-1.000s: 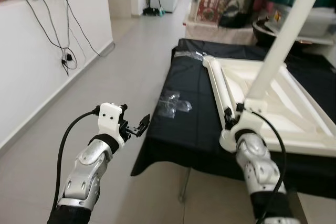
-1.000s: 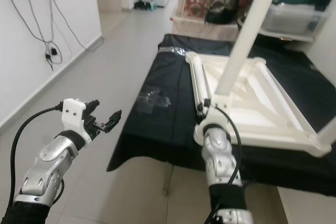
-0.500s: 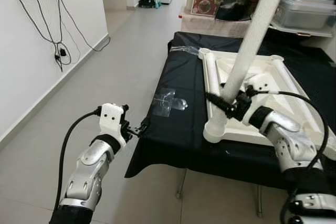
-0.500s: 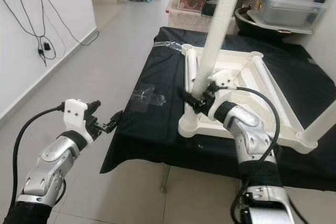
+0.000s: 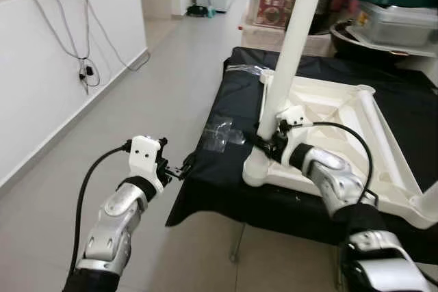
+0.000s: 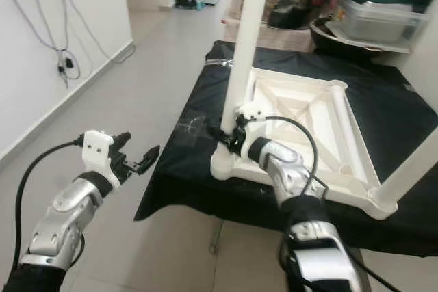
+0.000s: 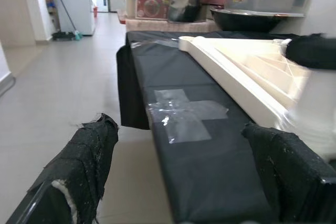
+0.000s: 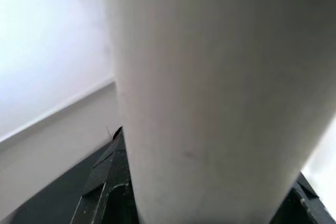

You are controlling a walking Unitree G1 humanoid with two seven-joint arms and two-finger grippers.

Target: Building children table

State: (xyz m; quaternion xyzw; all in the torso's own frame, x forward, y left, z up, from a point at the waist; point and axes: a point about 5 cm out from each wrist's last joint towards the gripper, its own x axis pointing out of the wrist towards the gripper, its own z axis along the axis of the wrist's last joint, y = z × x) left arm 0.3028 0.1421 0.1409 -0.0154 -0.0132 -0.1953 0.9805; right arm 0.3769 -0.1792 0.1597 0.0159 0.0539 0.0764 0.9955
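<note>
A white children's table [image 5: 328, 111] lies upside down on a low table covered with black cloth [image 5: 226, 169]. One white leg [image 5: 291, 46] stands nearly upright in the near left corner socket. My right gripper [image 5: 265, 145] is shut on this leg just above the socket. In the right wrist view the leg [image 8: 199, 103] sits between the black fingers [image 8: 105, 182]. A second leg [image 6: 410, 169] rises from the near right corner. My left gripper [image 5: 183, 167] hovers open beside the cloth's front left corner, holding nothing.
A patch of clear tape [image 5: 220, 135] lies on the cloth left of the table. Storage boxes and a lidded pot [image 5: 393, 15] crowd the back. A white wall with hanging cables [image 5: 75, 46] runs along the left, with open grey floor [image 5: 171, 66] between.
My right gripper has brought the leg at the near left corner more upright. The left arm has stayed put. The camera has shifted a little.
</note>
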